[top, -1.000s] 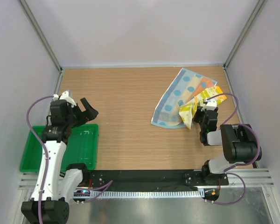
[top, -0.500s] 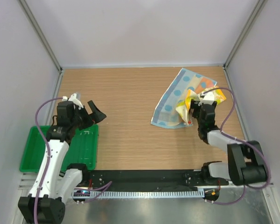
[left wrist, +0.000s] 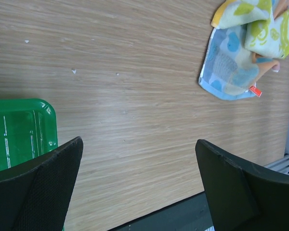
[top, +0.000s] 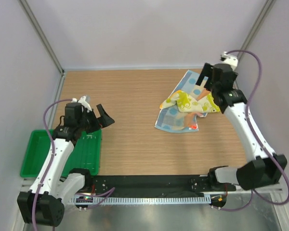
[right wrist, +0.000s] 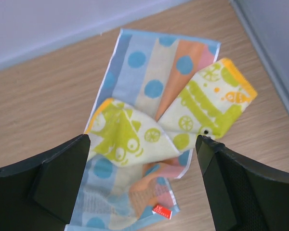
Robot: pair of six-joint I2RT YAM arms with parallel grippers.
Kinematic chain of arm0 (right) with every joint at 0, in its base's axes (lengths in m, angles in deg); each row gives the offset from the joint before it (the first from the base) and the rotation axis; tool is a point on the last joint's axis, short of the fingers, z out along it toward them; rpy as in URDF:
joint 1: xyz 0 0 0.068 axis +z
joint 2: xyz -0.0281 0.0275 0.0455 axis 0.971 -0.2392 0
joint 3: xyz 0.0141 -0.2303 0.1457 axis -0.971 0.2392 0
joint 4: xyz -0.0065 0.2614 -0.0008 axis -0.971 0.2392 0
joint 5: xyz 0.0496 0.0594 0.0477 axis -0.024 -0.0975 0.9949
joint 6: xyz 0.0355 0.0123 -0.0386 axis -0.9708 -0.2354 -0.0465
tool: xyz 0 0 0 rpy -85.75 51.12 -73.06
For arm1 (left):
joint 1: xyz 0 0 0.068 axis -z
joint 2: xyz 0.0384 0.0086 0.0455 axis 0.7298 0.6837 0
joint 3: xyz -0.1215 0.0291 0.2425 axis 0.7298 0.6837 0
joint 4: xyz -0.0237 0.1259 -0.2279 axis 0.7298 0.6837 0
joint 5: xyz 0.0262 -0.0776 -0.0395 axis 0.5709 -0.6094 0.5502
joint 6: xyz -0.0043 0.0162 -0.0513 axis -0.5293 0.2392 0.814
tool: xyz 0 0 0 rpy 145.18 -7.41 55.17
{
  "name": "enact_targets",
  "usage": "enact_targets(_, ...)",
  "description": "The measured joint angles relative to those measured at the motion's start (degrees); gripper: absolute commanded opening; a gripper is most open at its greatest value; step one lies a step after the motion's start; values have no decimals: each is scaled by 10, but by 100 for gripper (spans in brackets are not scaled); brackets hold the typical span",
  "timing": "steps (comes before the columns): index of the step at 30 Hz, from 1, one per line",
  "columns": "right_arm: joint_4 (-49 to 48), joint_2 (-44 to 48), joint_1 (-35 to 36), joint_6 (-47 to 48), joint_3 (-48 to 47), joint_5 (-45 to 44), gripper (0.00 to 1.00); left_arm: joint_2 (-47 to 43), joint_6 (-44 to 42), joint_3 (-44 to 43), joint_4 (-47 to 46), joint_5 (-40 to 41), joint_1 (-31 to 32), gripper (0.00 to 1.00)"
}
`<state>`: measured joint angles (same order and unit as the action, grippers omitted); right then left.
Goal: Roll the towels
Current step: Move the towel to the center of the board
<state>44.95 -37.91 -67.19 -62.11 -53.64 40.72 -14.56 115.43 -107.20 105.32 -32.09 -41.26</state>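
The wood-grain table [top: 130,134] carries a green plastic tray [top: 36,154] at its near left corner. A light blue polka-dot cloth towel [top: 169,119] lies toward the far right corner, a crumpled yellow-cream printed towel [top: 188,102] overlapping it.

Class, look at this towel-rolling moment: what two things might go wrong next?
1. The yellow towel lies crumpled across the blue towel, so the open right gripper above may pinch both layers together.
2. The open left gripper hangs near the green tray, far from the towels, so nothing pins the cloth against sliding.
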Motion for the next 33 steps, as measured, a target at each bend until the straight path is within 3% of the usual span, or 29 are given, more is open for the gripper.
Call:
enact_targets(8, 121, -153, 72, -32, -11, 52, 100, 22, -16, -1, 1, -2, 7, 100)
enact_targets(12, 139, -234, 77, -31, -40, 78, 100, 57, -12, -21, 3, 50, 77, 100)
enact_targets(16, 150, -318, 84, -13, -93, 90, 99, 166, 6, -75, -18, 103, 185, 100)
enact_targets(22, 148, -407, 94, 15, -158, 94, 96, 354, 45, -147, -74, 140, 262, 90)
enact_targets(25, 152, -445, 96, 25, -196, 90, 85, 451, 51, -218, -83, 151, 289, 88)
enact_targets(26, 151, -456, 96, 29, -207, 89, 75, 474, 53, -236, -89, 152, 296, 86)
enact_targets(27, 151, -464, 96, 33, -214, 86, 72, 499, 57, -259, -91, 154, 304, 85)
enact_targets(33, 152, -493, 96, 46, -226, 83, 45, 610, 62, -368, -95, 156, 342, 82)
